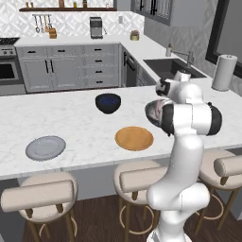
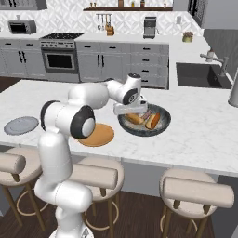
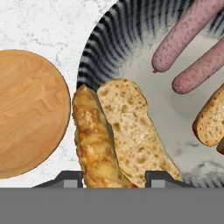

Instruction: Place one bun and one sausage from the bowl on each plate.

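Note:
The dark speckled bowl stands on the island, right of the tan-orange plate. In the hand view its ribbed wall curves round a split bun, two pink sausages and a second bun at the right edge. My gripper reaches down into the bowl's left side, its two tips pressed against either side of the split bun, which is held up off the bowl floor. In the right base view my gripper hangs over the bowl's far-left rim. The light grey plate sits far left, bare.
A smaller glossy dark blue bowl stands behind the tan-orange plate. Three stools line the island's near edge. A paper towel roll and the sink are at the back right.

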